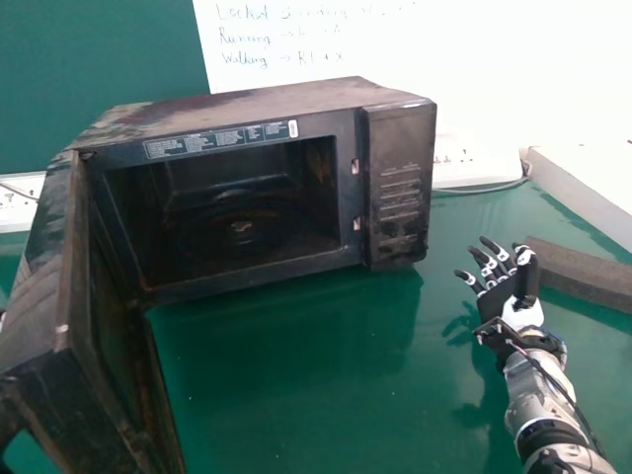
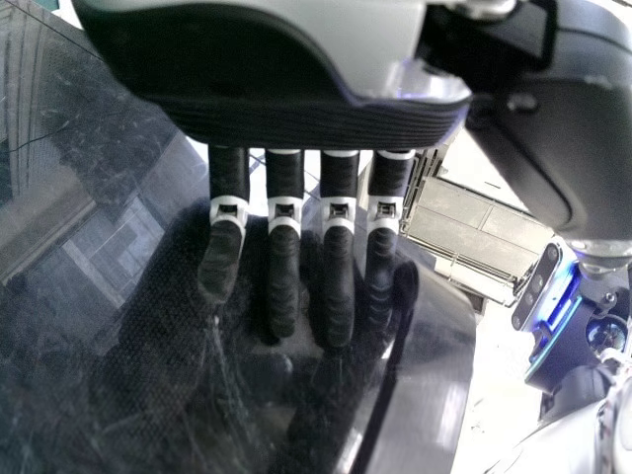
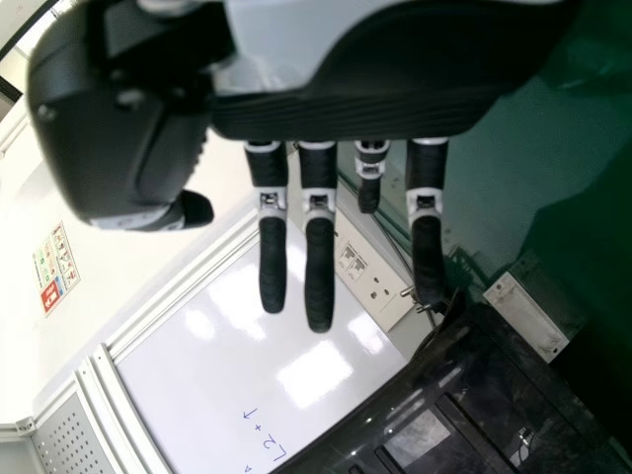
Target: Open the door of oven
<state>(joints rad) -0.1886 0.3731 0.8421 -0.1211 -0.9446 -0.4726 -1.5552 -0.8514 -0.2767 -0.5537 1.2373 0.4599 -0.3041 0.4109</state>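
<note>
The microwave oven (image 1: 257, 103) has its door (image 1: 104, 316) open at left. Left hand (image 2: 283, 286): released, at door. Right hand (image 1: 500, 296): released, right of oven.

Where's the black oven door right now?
The black oven door stands open on the head view's left side, at the left edge of the boxy black oven.

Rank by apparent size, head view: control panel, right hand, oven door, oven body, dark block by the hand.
1. Oven body
2. Oven door, though nearer the camera
3. Control panel
Right hand and dark block: smallest, too alike to rank; block runs out of view.
</note>
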